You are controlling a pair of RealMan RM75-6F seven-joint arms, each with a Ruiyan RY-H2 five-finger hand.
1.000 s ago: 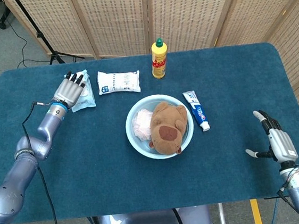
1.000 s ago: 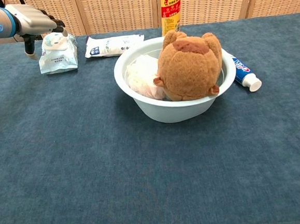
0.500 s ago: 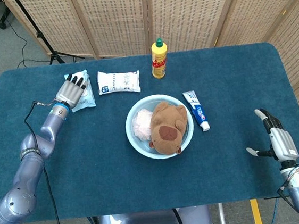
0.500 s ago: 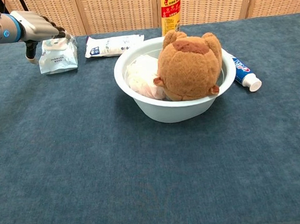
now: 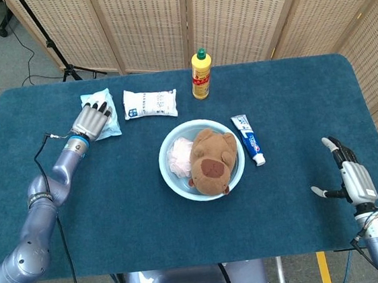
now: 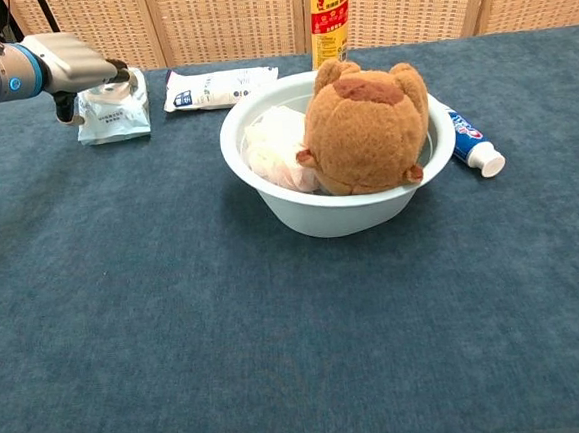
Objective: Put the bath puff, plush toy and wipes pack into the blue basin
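The blue basin [image 5: 162, 163] [image 6: 339, 213] stands mid-table. In it sit the brown plush toy [image 5: 211, 161] [image 6: 368, 130] and, on its left side, the pale pink bath puff [image 5: 179, 156] [image 6: 274, 147]. A light-blue wipes pack [image 5: 96, 99] [image 6: 113, 112] lies at the far left of the table. My left hand [image 5: 92, 120] [image 6: 75, 61] is curling over the pack's near part, fingers bent down onto its top, thumb down at its left side. My right hand [image 5: 351, 175] hovers at the near right edge, fingers apart, holding nothing.
A white packet [image 5: 150, 103] [image 6: 221, 86] lies just right of the wipes pack. A yellow bottle [image 5: 201, 74] [image 6: 329, 18] stands behind the basin. A toothpaste tube [image 5: 248, 139] [image 6: 472, 142] lies right of the basin. Folding screens close off the back.
My left hand has drawn back toward the near side, so more of the wipes pack shows beyond its fingertips. The pack lies flatter. The right hand has barely moved.
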